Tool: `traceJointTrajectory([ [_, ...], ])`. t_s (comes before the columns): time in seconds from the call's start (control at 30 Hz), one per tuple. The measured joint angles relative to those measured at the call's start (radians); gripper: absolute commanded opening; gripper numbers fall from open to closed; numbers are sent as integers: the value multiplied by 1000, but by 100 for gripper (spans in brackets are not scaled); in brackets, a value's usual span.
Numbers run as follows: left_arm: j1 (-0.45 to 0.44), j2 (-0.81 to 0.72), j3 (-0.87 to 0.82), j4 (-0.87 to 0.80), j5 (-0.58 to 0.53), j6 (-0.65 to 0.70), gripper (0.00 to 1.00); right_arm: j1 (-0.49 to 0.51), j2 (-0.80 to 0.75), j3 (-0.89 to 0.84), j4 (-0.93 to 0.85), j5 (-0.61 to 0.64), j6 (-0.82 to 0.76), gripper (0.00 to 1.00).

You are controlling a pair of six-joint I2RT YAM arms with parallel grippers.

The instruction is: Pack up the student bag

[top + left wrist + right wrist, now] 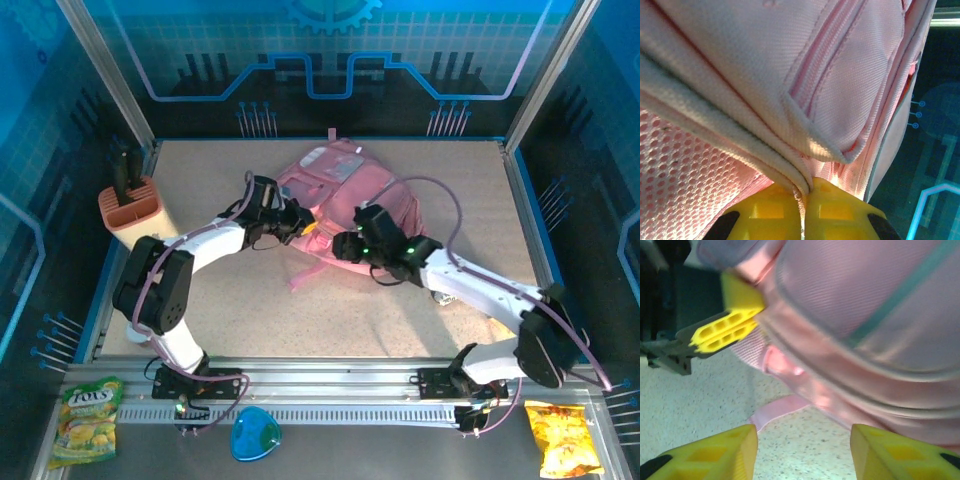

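Bag (345, 180), long axis roughly left-to-right, top pointing right, has its near edge pinched by left claw (803, 199); right claw (804, 440) spread just beside.

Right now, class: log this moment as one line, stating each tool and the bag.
left tool: shut on student bag seam | right tool: open, beside bag | bag: on table

Speckled beige table (300, 325), blue circuit-patterned walls (400, 40).
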Motion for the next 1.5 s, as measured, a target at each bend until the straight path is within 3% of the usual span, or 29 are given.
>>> traceJointTrajectory([
  [0.3,-52,27,5,66,10,-58,2,56,160,15,118,65,109,35],
  [0.73,-54,27,5,89,27,-71,2,56,224,29,178,198,153,29],
  [1.07,-54,27,5,112,27,-83,2,56,288,77,197,229,153,28],
  [1.5,-54,27,5,143,30,-86,0,56,300,106,183,313,183,13],
])
